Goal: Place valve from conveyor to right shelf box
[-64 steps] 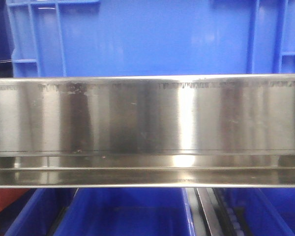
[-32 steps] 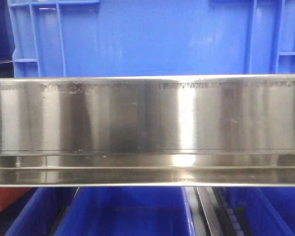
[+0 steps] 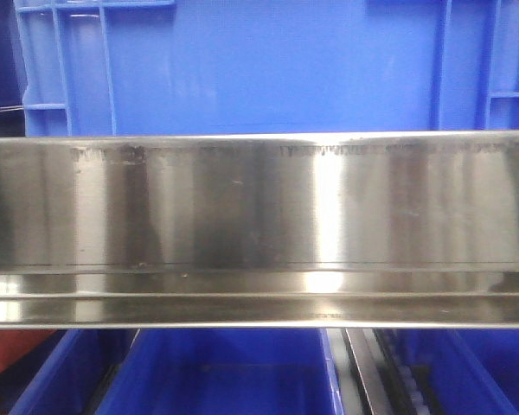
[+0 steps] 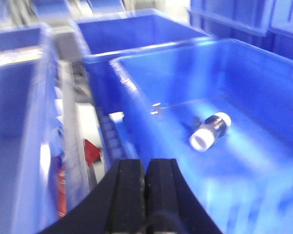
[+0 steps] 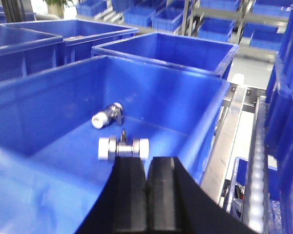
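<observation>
Two valves with white end caps lie on the floor of a blue box (image 5: 161, 95) in the right wrist view. One valve (image 5: 123, 147) lies crosswise just beyond my right gripper (image 5: 146, 160), which is shut and empty above the box's near side. The other valve (image 5: 108, 116) lies further in. In the left wrist view my left gripper (image 4: 145, 163) is shut and empty over the near rim of a blue box (image 4: 195, 73), where a valve (image 4: 210, 131) lies. The conveyor is out of view.
A brushed steel shelf beam (image 3: 259, 216) fills the front view, with a blue crate (image 3: 259, 60) behind it and blue bins (image 3: 216, 372) below. More blue boxes (image 5: 171, 48) stand beyond, a roller rail (image 5: 256, 161) runs at right, and a metal rail (image 4: 71, 126) separates boxes at left.
The front view has barely shifted; the blue crate behind the steel beam drifted a few pixels sideways. Nothing else differs.
</observation>
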Robot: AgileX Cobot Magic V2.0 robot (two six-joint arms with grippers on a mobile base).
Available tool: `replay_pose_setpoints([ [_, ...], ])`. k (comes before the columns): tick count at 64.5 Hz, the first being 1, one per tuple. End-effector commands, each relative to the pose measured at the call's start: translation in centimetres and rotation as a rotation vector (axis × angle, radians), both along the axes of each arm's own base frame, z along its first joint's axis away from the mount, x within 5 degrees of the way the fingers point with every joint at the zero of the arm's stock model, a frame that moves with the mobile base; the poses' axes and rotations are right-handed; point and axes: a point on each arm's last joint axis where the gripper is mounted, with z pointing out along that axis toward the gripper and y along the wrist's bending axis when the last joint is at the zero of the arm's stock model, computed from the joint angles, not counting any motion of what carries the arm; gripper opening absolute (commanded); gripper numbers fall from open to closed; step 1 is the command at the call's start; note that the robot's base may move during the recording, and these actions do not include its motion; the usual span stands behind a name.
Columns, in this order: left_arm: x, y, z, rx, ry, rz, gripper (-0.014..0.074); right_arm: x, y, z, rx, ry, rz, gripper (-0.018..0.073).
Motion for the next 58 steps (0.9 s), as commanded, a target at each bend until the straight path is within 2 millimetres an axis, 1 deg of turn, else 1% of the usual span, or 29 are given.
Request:
replay_pose_setpoints([
  [1,-2.1,0.6,-2.1,-0.028,-0.067,0.002,-0.0111,-1.8,-1.0,-1.5,0.014,-0.059,-0.011,-0.0154],
  [4,-3.0,0.8,-3.4,-0.032,-0.083,0.000,-0.0111,-2.4,-1.3,-2.8,0.012,-0.055,-0.012,-0.0154],
  [6,-3.6,1.0,-5.0,-0.030,-0.079,-0.001,-0.0111,-3.0,-1.5,-3.4,0.016,-0.062,-0.013,-0.0154],
  [11,-5.2,1.4,-7.3,-0.039,-0.114,-0.003,-0.0111,-4.0,-2.0,-5.6,0.017,-0.063,-0.015,-0.0154],
  [16,-6.2,1.7,-9.4,-0.053,-0.155,-0.007,-0.0111,-4.8,-2.4,-7.4,0.024,-0.077,-0.018,-0.0154],
  [24,-7.1,1.8,-12.2,-0.079,-0.223,-0.015,-0.0111,-5.6,-2.8,-10.6,0.023,-0.073,-0.021,-0.0154],
  [31,-7.4,1.9,-14.0,-0.091,-0.251,-0.019,-0.0111,-5.8,-2.9,-12.5,0.014,-0.053,-0.021,-0.0154],
  [37,-7.4,1.9,-15.3,-0.093,-0.250,-0.021,-0.0111,-5.7,-2.8,-13.3,0.006,-0.036,-0.022,-0.0154],
  [42,-7.3,1.8,-15.8,-0.094,-0.244,-0.021,-0.0111,-5.6,-2.8,-13.5,0.006,-0.036,-0.023,-0.0154],
  [58,-7.3,1.8,-15.9,-0.099,-0.233,-0.022,-0.0111,-5.6,-2.8,-13.4,0.014,-0.051,-0.025,-0.0154],
])
